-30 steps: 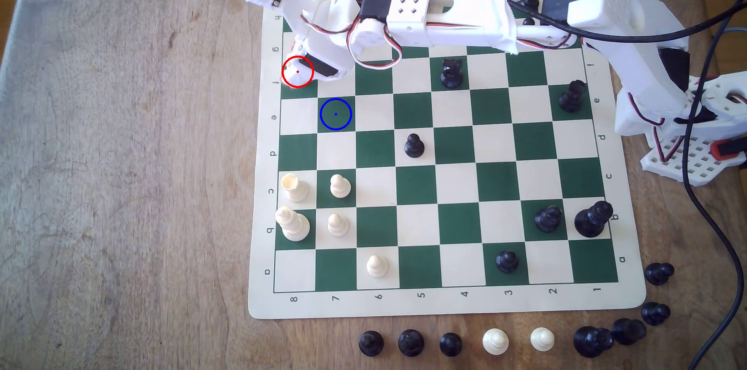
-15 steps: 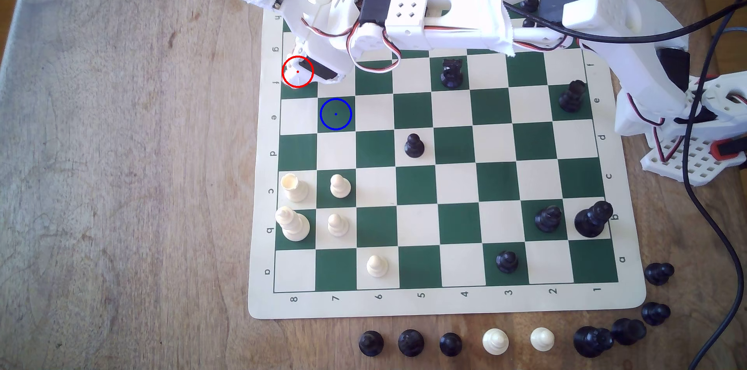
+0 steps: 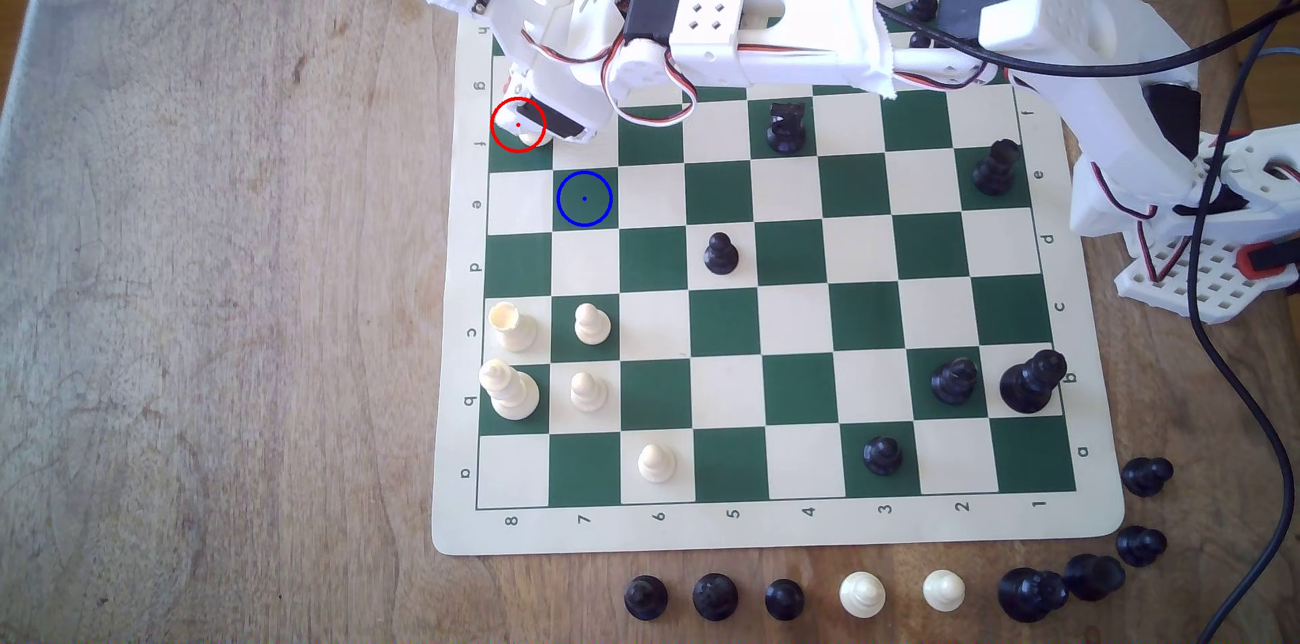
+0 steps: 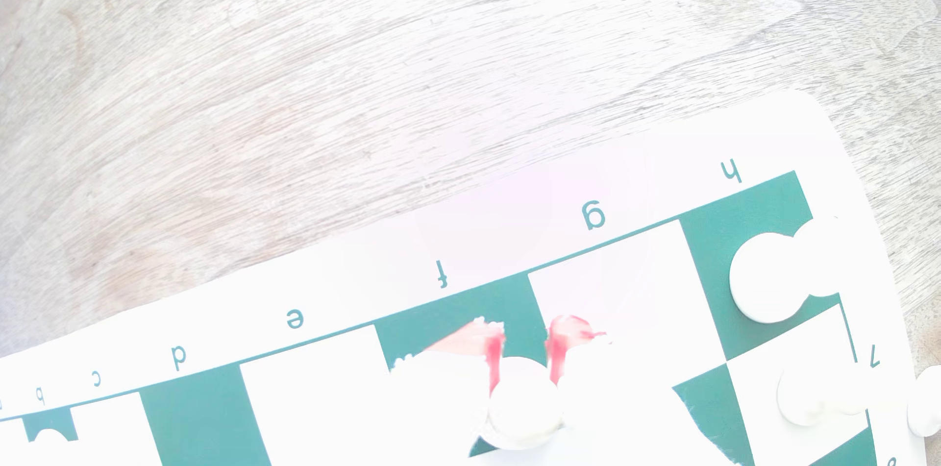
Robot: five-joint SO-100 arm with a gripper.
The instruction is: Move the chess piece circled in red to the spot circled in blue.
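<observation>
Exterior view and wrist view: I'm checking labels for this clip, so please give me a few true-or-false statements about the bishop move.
1. The chess piece sits between the gripper's red-tipped fingers. True.
2. The spot already holds a piece. False: it is bare.
3. The pieces lined up below the board in the exterior view are all black. False: two cream pieces stand among them.
4. The gripper is at the board's row f. True.

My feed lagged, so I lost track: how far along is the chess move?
Done: the gripper has reached the red-circled square, its red-tipped fingers either side of the cream chess piece. In hand: whether it is gripped or lifted I cannot tell. Left: carrying it to the blue-circled spot, which is bare.
</observation>
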